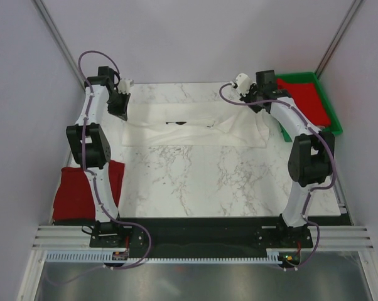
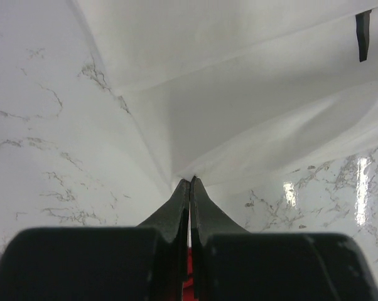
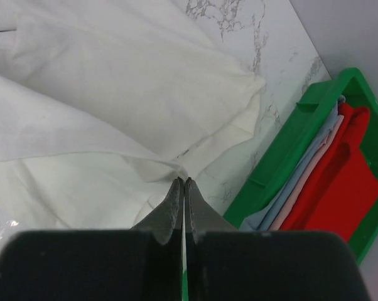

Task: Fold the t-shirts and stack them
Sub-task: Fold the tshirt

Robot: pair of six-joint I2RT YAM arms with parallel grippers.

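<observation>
Two pinches hold the white t-shirt, one at each end, so you have it stretched crosswise over the far part of the marble table. Your left gripper is clenched on the cloth: in the left wrist view the jaws meet with no gap, and the fabric draws up to a peak at their tips, with creases fanning away from that point. Your right gripper is likewise clamped on the shirt's other end, the cloth bunching into a small gather just at the tips. The shirt itself is plain white and thin. It lies as a long, low band, partly doubled over on itself, with soft ridges running along it. From above, a small dark print shows near its middle. On the right side one sleeve or corner spreads flat toward the table's edge. A red t-shirt lies neatly folded at the left edge of the table, near the left arm's base and well apart from the white one. The green tray sits at the far right corner, just beside the white shirt's end, and holds folded garments: red on top, with pale blue and pinkish layers along one side.
</observation>
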